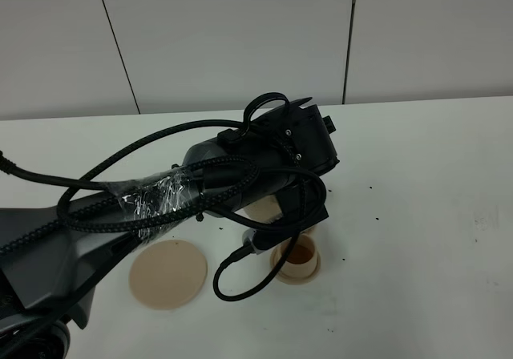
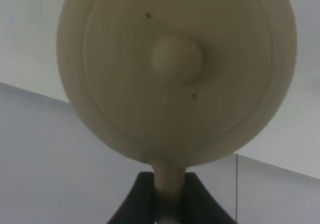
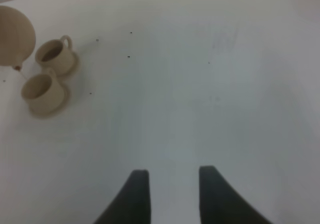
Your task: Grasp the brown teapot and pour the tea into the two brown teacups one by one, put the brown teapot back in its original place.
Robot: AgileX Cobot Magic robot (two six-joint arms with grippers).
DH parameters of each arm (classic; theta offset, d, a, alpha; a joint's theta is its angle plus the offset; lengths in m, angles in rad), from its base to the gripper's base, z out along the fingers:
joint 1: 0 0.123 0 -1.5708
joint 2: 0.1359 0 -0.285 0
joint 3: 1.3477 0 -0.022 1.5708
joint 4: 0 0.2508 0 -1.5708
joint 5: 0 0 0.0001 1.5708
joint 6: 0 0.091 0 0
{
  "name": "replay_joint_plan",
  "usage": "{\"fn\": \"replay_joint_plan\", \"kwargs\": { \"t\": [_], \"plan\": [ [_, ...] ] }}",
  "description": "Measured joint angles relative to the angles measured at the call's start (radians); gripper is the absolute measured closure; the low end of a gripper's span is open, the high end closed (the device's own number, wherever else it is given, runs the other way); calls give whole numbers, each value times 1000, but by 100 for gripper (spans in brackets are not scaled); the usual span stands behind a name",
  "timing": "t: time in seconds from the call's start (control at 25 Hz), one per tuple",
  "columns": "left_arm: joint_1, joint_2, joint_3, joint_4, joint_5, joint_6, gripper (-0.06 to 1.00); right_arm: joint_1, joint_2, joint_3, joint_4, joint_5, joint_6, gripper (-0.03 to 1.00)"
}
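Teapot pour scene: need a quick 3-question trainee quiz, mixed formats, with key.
1. True or false: the right tool holds a teacup.
2. What does the left tool grip? A) the brown teapot, by its handle B) a teacup C) nothing
3. How many teacups show in the right wrist view?
Key: 1 false, its jaws are open and empty; 2 A; 3 two.
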Motion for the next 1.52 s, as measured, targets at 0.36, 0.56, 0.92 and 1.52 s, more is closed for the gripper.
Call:
{"fn": "replay_joint_plan", "kwargs": {
  "t": [0.36,0.56,0.92,1.52],
  "plan": [
    [-20,0,0,24,37,1,78,0,0,0,0,0,0,73],
    [-22,0,0,24,42,1,78,0,0,0,0,0,0,73],
    [-41,0,0,29,69,1,78,0,0,0,0,0,0,73],
    [-52,0,0,50,88,1,78,0,0,0,0,0,0,73]
  ]
}}
